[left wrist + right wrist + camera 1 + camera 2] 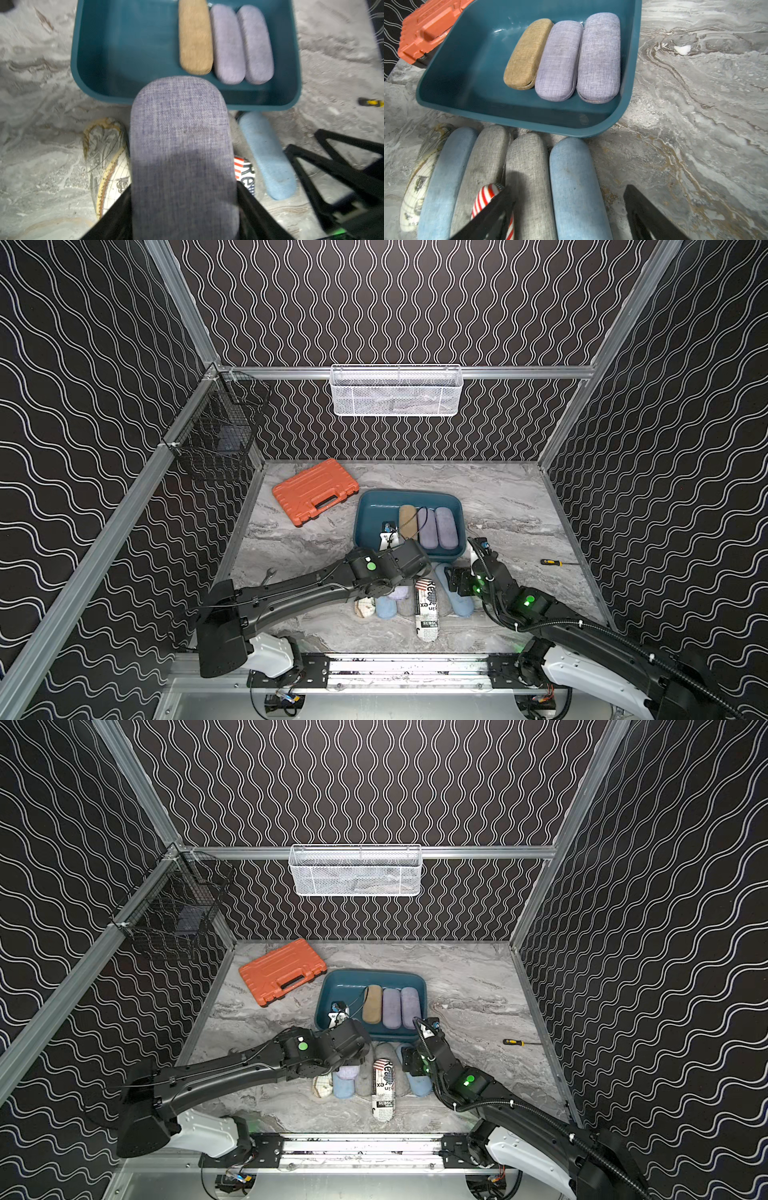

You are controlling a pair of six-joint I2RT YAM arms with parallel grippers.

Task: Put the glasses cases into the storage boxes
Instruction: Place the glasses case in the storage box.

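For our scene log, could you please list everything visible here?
Tray: one, teal, mid-table.
Tan case: one, in tray.
Lilac cases: two, in tray.
Light blue cases: two, before tray.
Grey cases: two, between them.
Map-print case: one, cream, left of row.
Newspaper-print case: one, over grey cases.
Tool case: one, orange, back left.
Mesh basket: one, white, back rail.
Wire basket: one, black, left rail.
Screwdriver: one, yellow-black, right edge.
Wrench: one, silver, beside left arm.
Left hand: shut on third lilac case.
Right hand: open above one light blue case.

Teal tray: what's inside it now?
Three cases side by side at one end: tan case, two lilac cases. Rest of the tray floor is bare. In both top views the left arm covers a near corner.
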